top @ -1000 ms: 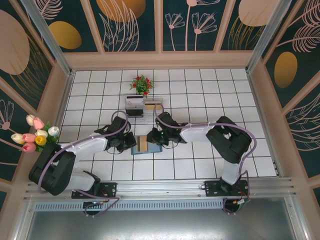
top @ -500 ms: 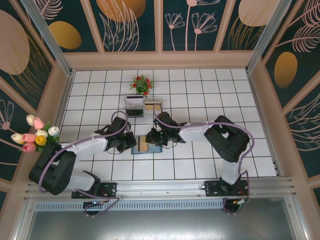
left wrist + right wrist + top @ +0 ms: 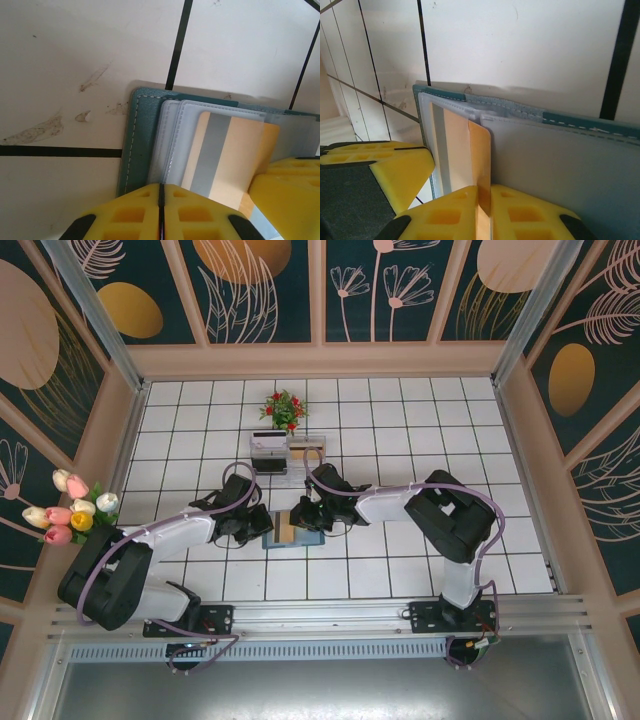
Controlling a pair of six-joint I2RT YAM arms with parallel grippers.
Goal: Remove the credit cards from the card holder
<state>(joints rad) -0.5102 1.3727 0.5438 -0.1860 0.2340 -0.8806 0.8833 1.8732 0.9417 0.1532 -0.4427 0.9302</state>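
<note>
Gripper, left: yellow fingers pressed together with no gap and nothing between them. Their tips rest at the near edge of the teal card holder. The holder lies open and flat on the white tiled table, reaching ahead and to the right of these fingertips. Clear plastic sleeves lie just ahead of the tips, inside the stitched teal border.

Gripper, right: clamped on a tan credit card, whose thin edge runs straight out from between the two yellow fingers. A striped card, tan with a grey band, lies flat just left of these fingers. Whether it is one piece with the pinched card cannot be told.

Top view: left gripper and right gripper meet over the card holder, one at each side. A clear acrylic rack stands beyond both.
</note>
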